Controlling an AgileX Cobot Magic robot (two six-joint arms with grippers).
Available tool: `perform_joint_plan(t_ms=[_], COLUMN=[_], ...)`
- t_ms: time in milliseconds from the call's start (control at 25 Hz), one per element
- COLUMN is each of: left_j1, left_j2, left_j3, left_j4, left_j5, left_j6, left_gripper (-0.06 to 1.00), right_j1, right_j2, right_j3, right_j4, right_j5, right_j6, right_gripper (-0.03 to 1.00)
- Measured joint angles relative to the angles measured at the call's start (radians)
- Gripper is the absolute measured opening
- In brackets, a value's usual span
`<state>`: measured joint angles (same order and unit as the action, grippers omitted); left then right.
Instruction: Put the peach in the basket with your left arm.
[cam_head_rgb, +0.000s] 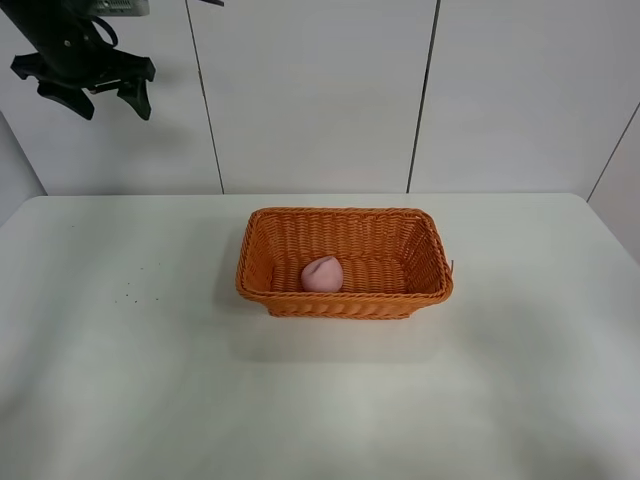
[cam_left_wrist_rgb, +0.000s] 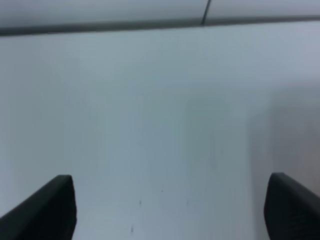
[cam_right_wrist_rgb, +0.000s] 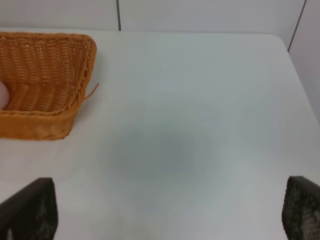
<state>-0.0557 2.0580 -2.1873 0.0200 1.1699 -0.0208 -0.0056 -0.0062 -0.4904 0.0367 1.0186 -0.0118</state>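
Lying in the basket (cam_head_rgb: 345, 300), the peach (cam_head_rgb: 323, 274); left gripper (cam_head_rgb: 95, 95) spread empty; right gripper (cam_right_wrist_rgb: 170, 220) spread, mostly cropped.

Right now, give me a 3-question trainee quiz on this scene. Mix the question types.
1. True or false: the peach lies inside the basket.
2. Multiple choice: the left hand is
A. shut on the peach
B. open and empty, raised at the far left, away from the basket
C. resting inside the basket
3. Fill in: from the right wrist view, a loose ______ strand sticks out from the basket's corner.

Key
1. True. The peach sits on the basket floor near the front wall.
2. B. Its fingers are spread, with nothing between them.
3. Wicker. The right hand is also open, over bare table.
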Motion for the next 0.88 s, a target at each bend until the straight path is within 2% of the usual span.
perform_joint_plan(t_ms=[240, 640, 880], left_j1=[0.000, 0.000, 0.000], left_j2=[-0.231, -0.800, -1.156], left_j3=[0.382, 1.134, 1.473], left_j4=[0.000, 0.000, 0.000], left_j5=[-0.002, -0.003, -0.046], left_j6=[0.010, 0.011, 0.011], left_gripper=[0.78, 0.78, 0.78], right_j1=[0.000, 0.000, 0.000], right_j2=[0.000, 0.000, 0.000], right_j3=[0.000, 0.000, 0.000], right_j4=[0.000, 0.000, 0.000], right_j5=[0.000, 0.000, 0.000], right_j6=[0.000, 0.000, 0.000], right_gripper=[0.69, 0.69, 0.69])
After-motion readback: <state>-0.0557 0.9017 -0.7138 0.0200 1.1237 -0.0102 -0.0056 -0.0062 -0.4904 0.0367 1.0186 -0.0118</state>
